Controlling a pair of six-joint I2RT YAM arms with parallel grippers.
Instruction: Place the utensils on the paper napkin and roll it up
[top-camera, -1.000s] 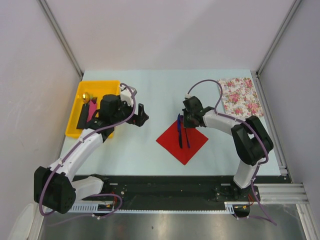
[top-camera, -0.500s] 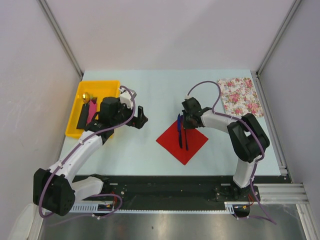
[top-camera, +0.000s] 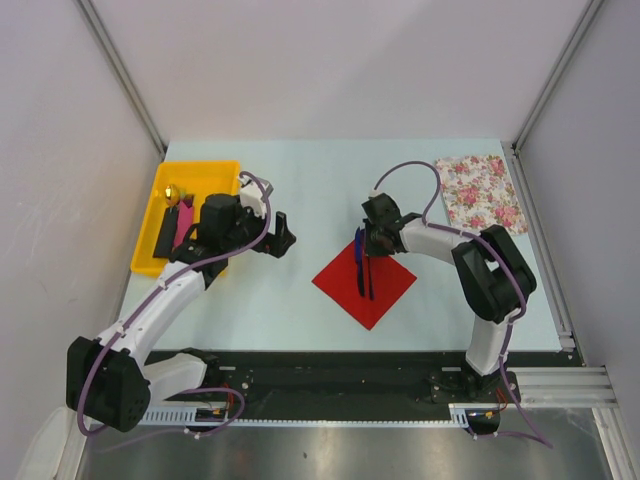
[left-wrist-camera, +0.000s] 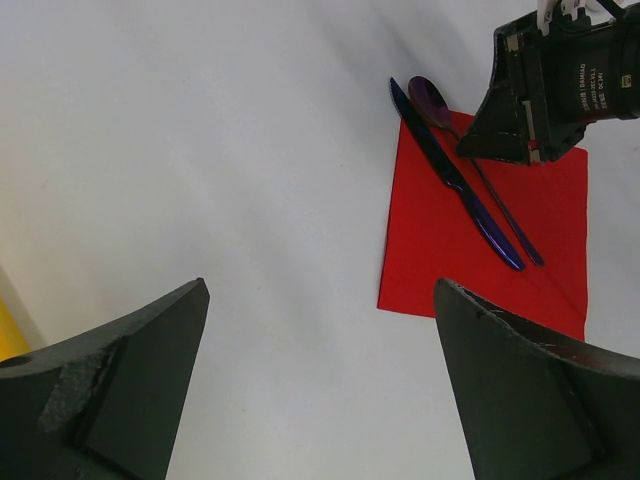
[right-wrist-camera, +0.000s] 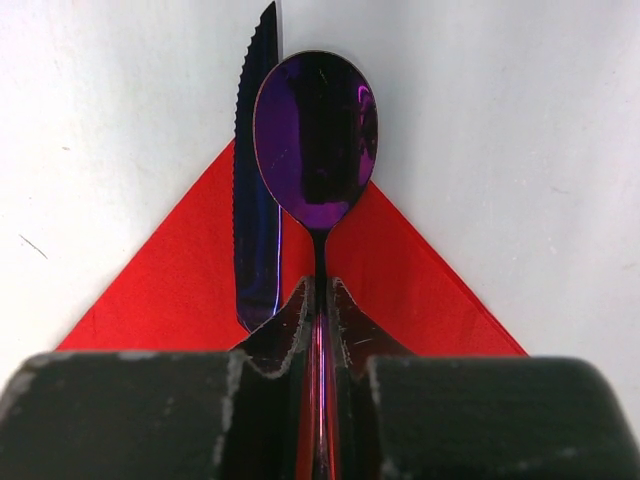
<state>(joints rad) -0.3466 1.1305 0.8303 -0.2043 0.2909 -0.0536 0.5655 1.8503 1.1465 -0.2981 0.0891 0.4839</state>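
Pale blue-green table top (top-camera: 300, 190), matt and bare over most of its spread, closed in by plain white walls at the back and sides, with metal frame posts rising at the far corners. Black rail (top-camera: 330, 375) along the near edge, carrying both arm bases.

Landmark: red paper napkin (top-camera: 392, 282), lying flat as a diamond near the middle of the table.

- Knife (top-camera: 359, 268), dark blue: lying lengthwise on the napkin, serrated tip past the napkin's far corner.
- Spoon (right-wrist-camera: 316, 135), purple-blue: just beside the knife on its right, stem on the napkin, bowl over the far corner and onto the table.
- Right gripper (right-wrist-camera: 320, 295): at the napkin's far corner, fingers drawn close on either side of the spoon's stem; whether they press it cannot be told.
- Left gripper (left-wrist-camera: 320, 300): left of the napkin, over bare table, fingers spread wide, nothing between them.
- Yellow tray (top-camera: 200, 170): well left of the napkin, further back; holds a pink piece (top-camera: 183, 225), a black piece (top-camera: 165, 238) and a small gold object, too small to identify.
- Flowered sheet (top-camera: 482, 192): right of the napkin at the far right corner of the table, flat.
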